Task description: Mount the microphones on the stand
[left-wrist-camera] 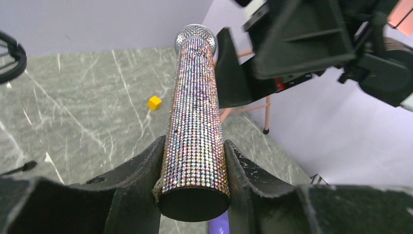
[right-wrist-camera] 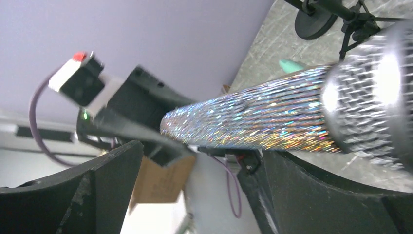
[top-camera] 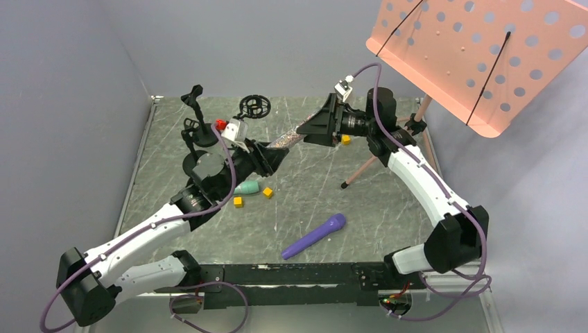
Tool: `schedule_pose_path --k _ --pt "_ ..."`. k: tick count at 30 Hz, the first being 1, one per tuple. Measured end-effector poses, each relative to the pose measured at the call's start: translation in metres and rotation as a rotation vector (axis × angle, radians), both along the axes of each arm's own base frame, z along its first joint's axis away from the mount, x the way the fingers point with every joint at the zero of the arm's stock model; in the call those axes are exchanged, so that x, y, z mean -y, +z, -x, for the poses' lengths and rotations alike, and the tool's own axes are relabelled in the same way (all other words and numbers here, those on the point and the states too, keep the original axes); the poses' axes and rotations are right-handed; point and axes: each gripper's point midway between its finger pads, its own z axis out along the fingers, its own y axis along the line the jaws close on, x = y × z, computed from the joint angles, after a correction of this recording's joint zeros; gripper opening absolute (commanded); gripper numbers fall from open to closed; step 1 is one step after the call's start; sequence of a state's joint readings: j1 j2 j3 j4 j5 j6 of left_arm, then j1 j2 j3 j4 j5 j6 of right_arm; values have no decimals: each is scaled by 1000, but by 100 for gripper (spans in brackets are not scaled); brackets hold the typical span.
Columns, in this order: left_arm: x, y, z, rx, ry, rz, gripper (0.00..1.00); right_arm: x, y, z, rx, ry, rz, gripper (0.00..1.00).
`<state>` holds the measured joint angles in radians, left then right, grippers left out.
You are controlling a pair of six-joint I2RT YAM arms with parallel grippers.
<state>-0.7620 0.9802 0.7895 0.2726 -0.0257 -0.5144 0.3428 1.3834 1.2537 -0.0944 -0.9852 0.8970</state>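
the glittery microphone [left-wrist-camera: 195, 122] is being pinched at its tail end by the left claw [left-wrist-camera: 194, 163], with both fingers being pressed against the barrel. The rest of it is being pointed straight out ahead of that claw, up off the table [top-camera: 388, 187]

its silver mesh head is off past one finger of the right claw [right-wrist-camera: 199, 151], which is being held spread wide and isn't clamping anything. The barrel is being run close along one finger (touching or not can't be told), and the other finger is well apart from it

the teal microphone [top-camera: 247, 188] is being left flat on the table beneath the left claw's wrist, partly hidden by the arm, with two yellow cubes [top-camera: 238, 202] just beside it. The purple microphone [top-camera: 313, 236] is being left lying well behind both claws, near the arm bases

the black stand [top-camera: 197, 118] is being left upright off to the left claw's side, away from the right claw
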Motion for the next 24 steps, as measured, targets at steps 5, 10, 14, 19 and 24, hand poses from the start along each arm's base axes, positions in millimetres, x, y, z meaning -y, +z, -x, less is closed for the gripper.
schedule_pose_path --k 5,10,14,19,24 --pt "5 24 4 126 17 21 0 -8 -6 -22 -143 -100 -25 96" --pt "3 22 4 176 38 6 0 -10 -10 -41 -210 -208 -20 87" --pt "1 10 6 176 50 -17 0 -10 -13 -61 -232 -281 -14 76" --pt "-7 -4 4 170 86 -37 0 -15 -21 -67 -300 -300 -21 68" --pt "-9 -9 1 182 117 -70 0 -28 -20 -63 -333 -277 -42 70"
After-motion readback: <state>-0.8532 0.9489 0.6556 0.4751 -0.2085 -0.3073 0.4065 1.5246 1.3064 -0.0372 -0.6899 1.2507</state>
